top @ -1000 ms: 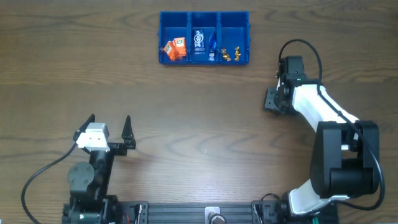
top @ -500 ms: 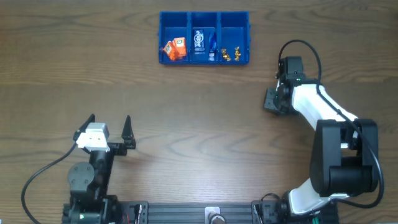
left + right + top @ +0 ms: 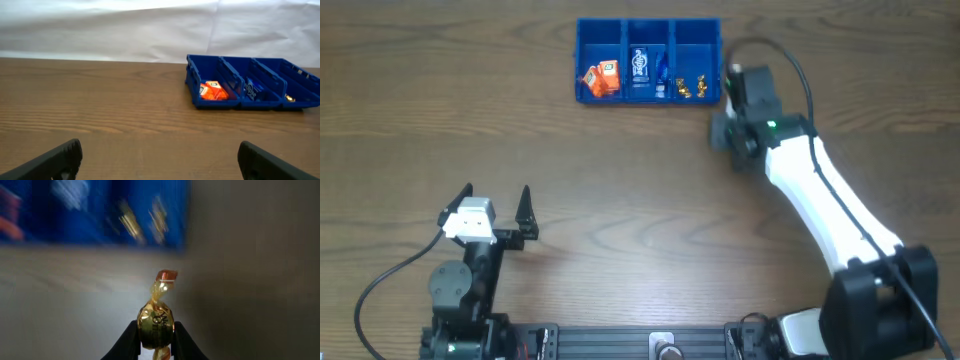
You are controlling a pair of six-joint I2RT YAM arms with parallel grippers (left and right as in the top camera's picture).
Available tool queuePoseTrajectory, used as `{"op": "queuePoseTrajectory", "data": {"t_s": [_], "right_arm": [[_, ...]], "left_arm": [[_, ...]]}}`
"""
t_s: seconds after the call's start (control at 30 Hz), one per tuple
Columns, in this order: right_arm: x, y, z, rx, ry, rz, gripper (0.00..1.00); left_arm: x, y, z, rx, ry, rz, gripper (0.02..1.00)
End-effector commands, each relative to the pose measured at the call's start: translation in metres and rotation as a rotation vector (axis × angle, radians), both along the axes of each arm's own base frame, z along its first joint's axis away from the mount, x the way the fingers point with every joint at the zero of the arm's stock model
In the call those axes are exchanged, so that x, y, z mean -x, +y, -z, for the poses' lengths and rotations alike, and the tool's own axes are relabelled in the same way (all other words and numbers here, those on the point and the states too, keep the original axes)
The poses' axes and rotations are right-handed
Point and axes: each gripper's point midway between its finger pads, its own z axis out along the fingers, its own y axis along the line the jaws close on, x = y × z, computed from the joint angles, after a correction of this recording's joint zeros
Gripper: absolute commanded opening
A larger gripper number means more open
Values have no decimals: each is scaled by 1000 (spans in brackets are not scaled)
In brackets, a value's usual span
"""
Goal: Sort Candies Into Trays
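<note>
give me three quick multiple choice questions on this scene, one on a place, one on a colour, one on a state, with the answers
1. In the top view, which compartment of the blue tray holds the orange candies?
A. left
B. middle
C. right

2. What colour is the wrapper of the candy in the right pincer?
A. green
B. gold
C. white

3. How is the left pincer?
A. shut on a candy
B. shut on nothing
C. open and empty

Answers:
1 A, the orange candies lie in the tray's left compartment.
2 B, the right wrist view shows a shiny gold wrapper with a twisted end, clamped in the pincer.
3 C, its jaws stand wide apart with nothing between them.
</note>
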Motion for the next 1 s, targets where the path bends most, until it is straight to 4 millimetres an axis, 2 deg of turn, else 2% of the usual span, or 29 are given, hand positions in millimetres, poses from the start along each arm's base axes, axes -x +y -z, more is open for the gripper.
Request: {"op": "queuePoseTrajectory", "data": {"t_s": [0.03,0.1,0.17,0.3,0.37,0.53,0.73,0.8,0.83,0.87,0.97,1.0], "right_arm": [[-50,11,-79,33,-176,36,115],[-71,17,-87,38,-188,27,115],[-91,23,-86,37,-181,26,117],[-119,33,-63,51,-140,24,115],[-128,34,-43,59,-110,26,115],[-134,32,-8,65,-46,27,130],[-134,30,-5,70,-39,28,180],[-135,27,-5,69,-39,33,240],[-135,27,-5,63,-37,32,415],[-135,27,-5,61,-37,30,518],[-135,30,-4,48,-34,20,632],[-135,30,-4,49,-33,20,709]], "left_arm": [[1,-2,16,-7,46,13,996],[1,-2,16,-7,46,13,998],[1,-2,16,-7,46,13,998],[1,-2,16,-7,46,13,998],[1,-2,16,-7,45,13,998],[1,-2,16,-7,46,13,998],[1,-2,16,-7,45,13,998],[1,-2,16,-7,46,13,996],[1,-2,16,-7,46,13,998],[1,-2,16,-7,46,13,998],[1,-2,16,-7,46,13,998],[1,-2,16,-7,46,13,998]]}}
